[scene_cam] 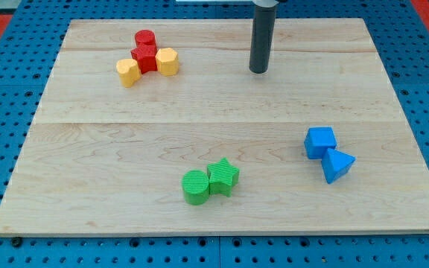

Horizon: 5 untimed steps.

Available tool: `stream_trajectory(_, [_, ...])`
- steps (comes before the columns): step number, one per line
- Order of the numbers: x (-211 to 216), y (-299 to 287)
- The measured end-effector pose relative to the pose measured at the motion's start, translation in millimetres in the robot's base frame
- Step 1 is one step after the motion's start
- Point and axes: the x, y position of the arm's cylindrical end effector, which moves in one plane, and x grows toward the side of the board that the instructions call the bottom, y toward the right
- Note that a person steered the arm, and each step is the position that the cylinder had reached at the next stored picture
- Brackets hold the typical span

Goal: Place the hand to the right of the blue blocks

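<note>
Two blue blocks lie at the view's right: a blue cube [319,141] and, touching it at lower right, a blue triangular block [337,165]. My tip [258,71] rests on the board near the view's top, well above and to the left of the blue blocks, touching no block.
A red cylinder [144,39], a red star-like block [146,58] and two yellow blocks [128,72] [167,61] cluster at the upper left. A green cylinder [195,186] and a green star [223,177] touch at the lower middle. The wooden board [88,149] lies on a blue pegboard.
</note>
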Motion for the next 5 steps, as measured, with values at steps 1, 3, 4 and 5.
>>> stream_trajectory(1, [0,6])
stream_trajectory(3, [37,74])
stream_trajectory(4, [65,122])
stream_trajectory(5, [65,123])
